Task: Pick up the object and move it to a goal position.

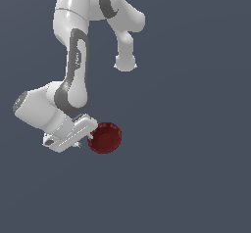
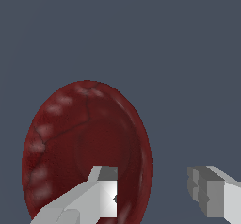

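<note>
So the bowl (image 2: 87, 148) is right at the gripper (image 2: 157, 192) atm. In the wrist view one finger (image 2: 101, 195) sits over the inside of the bowl and the other finger (image 2: 212, 195) is out past the rim, so the near wall of the bowl is between them w/ a clear gap on the outer side. The jaws are spread wide and nothing's pinched yet afaict. From the exterior view the bowl (image 1: 104, 137) is just off the tip of the gripper (image 1: 88, 135), looks like touching or v close, can't tell which, and the hand comes at it tilted, not straight down. Handling-wise, my guess: small shallow dish, prob light and rigid, so no squish to help the grip. The surface looks glossy w/ pale highlights along the inner wall, so I'd call it slippery-ish. The rim's wavy/ribbed, which could make the pads seat unevenly or let it twist. Best hold imo is exactly what's lined up: pinch the wall, one pad inside and one outside, as deep as the fingers reach. A one-sided grab means it'll want to droop when lifted, so squeeze firm and lift slow. No goal marker visible in either view.
</note>
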Available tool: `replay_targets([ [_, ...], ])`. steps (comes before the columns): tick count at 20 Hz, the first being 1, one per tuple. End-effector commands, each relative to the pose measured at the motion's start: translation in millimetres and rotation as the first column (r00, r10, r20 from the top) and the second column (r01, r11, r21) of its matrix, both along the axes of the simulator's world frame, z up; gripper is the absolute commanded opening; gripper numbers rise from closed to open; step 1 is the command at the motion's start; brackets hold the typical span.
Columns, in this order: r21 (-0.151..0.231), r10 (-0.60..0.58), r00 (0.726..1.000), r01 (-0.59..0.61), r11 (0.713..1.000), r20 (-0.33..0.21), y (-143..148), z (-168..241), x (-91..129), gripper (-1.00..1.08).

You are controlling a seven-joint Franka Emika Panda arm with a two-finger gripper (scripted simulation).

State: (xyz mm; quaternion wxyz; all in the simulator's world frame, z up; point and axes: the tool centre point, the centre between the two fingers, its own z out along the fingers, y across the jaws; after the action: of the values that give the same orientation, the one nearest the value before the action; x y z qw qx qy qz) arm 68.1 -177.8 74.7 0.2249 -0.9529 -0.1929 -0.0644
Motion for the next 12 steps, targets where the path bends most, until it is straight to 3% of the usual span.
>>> replay_targets([
  [1,0.000,0.000,1.000,0.000,1.000,0.000,0,0,0,0.28],
  [12,0.002,0.002,1.000,-0.002,1.000,0.002,14,-27,1,0.28],
])
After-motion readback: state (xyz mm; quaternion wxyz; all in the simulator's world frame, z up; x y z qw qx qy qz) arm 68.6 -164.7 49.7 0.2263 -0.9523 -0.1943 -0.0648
